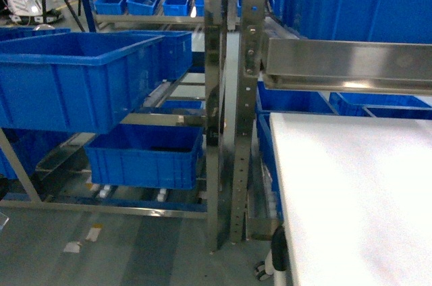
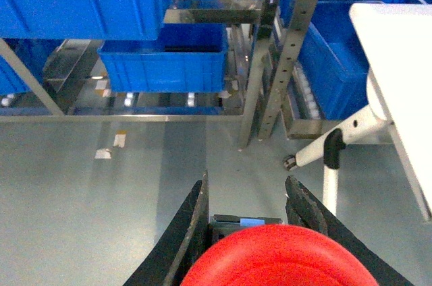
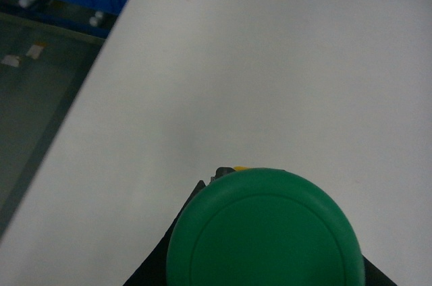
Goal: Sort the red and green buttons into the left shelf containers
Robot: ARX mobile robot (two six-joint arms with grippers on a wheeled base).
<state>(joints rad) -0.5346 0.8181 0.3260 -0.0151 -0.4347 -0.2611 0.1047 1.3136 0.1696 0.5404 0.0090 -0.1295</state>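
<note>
In the left wrist view a red button (image 2: 280, 259) fills the bottom edge, its dark base (image 2: 244, 222) pinched between the black fingers of my left gripper (image 2: 248, 195), which hangs over the grey floor short of the shelf. A green button (image 3: 264, 232) blocks the bottom middle of the right wrist view. My right gripper (image 3: 260, 185) holds it above the white table (image 3: 270, 63), its fingers nearly hidden under the cap. The left shelf containers are deep blue bins: one large upper bin (image 1: 74, 80) and a lower bin (image 1: 142, 158). Neither gripper shows in the head view.
Steel shelf posts (image 1: 214, 97) stand between the left shelf and the white table (image 1: 351, 191). A white table leg with a caster (image 2: 331, 151) is on the floor at the right. More blue bins (image 1: 351, 3) sit on the right shelf. Small blue trays (image 1: 145, 1) lie far behind.
</note>
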